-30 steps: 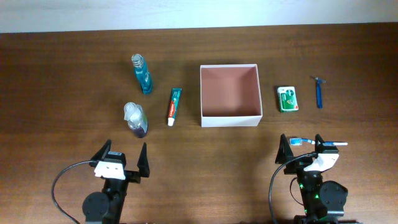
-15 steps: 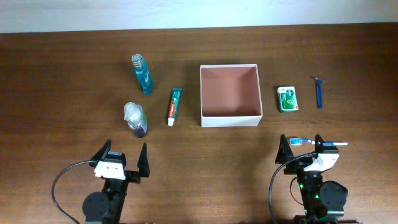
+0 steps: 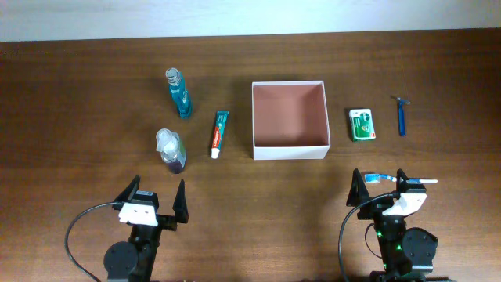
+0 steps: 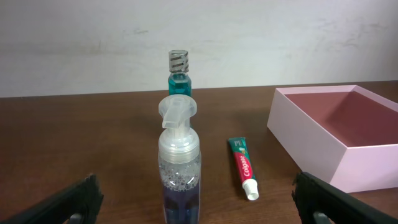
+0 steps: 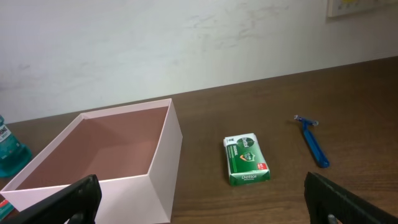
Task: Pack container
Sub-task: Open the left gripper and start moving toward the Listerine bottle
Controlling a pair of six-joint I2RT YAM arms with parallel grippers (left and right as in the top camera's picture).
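The container (image 3: 290, 152), a shallow white-walled box with a pinkish-brown inside, stands empty at mid-table; it also shows in the left wrist view (image 4: 367, 163) and the right wrist view (image 5: 158, 174). Left of it lie a toothpaste tube (image 3: 219, 133), a clear pump bottle (image 3: 171, 150) and a teal bottle (image 3: 178, 92). Right of it lie a green soap packet (image 3: 362, 124) and a blue razor (image 3: 401, 115). A toothbrush (image 3: 399, 179) lies near the right arm. My left gripper (image 3: 153, 200) is open and empty near the front edge. My right gripper (image 3: 380, 186) is open and empty.
The wooden table (image 3: 78, 117) ends at a white wall at the back. The pump bottle (image 4: 179, 163) stands close in front of the left gripper, with the teal bottle (image 4: 179, 73) behind it and the toothpaste (image 4: 244, 168) to its right.
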